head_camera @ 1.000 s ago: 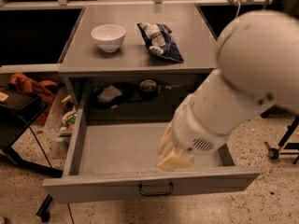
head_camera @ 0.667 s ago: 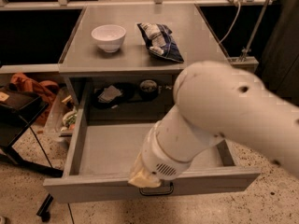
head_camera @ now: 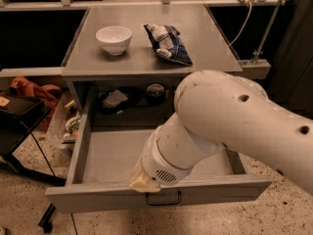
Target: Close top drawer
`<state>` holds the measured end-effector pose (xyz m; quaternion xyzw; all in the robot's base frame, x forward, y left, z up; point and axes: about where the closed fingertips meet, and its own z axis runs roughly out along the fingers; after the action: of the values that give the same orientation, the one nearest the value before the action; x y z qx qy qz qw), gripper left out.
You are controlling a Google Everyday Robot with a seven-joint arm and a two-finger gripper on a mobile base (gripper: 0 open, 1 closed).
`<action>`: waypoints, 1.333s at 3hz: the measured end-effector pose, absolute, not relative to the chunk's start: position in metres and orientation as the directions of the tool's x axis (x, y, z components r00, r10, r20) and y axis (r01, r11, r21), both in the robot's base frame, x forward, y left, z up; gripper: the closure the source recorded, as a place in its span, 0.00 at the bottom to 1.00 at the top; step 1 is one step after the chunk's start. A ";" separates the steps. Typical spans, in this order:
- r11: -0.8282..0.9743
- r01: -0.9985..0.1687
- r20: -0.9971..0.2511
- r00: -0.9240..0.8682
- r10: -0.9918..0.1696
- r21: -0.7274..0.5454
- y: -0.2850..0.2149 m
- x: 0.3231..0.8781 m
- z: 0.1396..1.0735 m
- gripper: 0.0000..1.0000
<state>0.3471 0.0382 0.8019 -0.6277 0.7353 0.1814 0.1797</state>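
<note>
The top drawer (head_camera: 98,198) is a wide, shallow grey metal drawer, pulled far out of the cabinet toward me. Its small black bar handle (head_camera: 163,199) shows mid-front. My big white arm (head_camera: 230,116) reaches in from the right across the drawer. My gripper (head_camera: 143,182) is at the arm's tan-tipped end, at the top edge of the drawer's front panel, just above and left of the handle. The arm hides the right middle of the drawer floor. The lower drawers are out of view.
A white bowl (head_camera: 114,38) and a dark blue snack bag (head_camera: 167,44) lie on the cabinet top (head_camera: 210,48). A crumpled white item (head_camera: 115,98) and a dark round can (head_camera: 155,91) sit at the drawer's back. A black stand (head_camera: 19,119) and orange cloth (head_camera: 35,89) are left.
My arm has swung left and toward me, carrying the gripper from over the drawer's inside to its front edge above the handle. The drawer has stayed open.
</note>
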 end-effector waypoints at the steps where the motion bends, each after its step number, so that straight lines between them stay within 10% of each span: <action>1: 0.148 -0.987 -0.524 -0.155 -0.837 0.057 0.057 0.355 0.778 1.00; 4: 0.082 -0.987 -0.636 -0.154 -0.756 0.141 0.119 0.370 0.711 1.00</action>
<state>0.3704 0.1192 0.7110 -0.6170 0.7061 0.2799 0.2061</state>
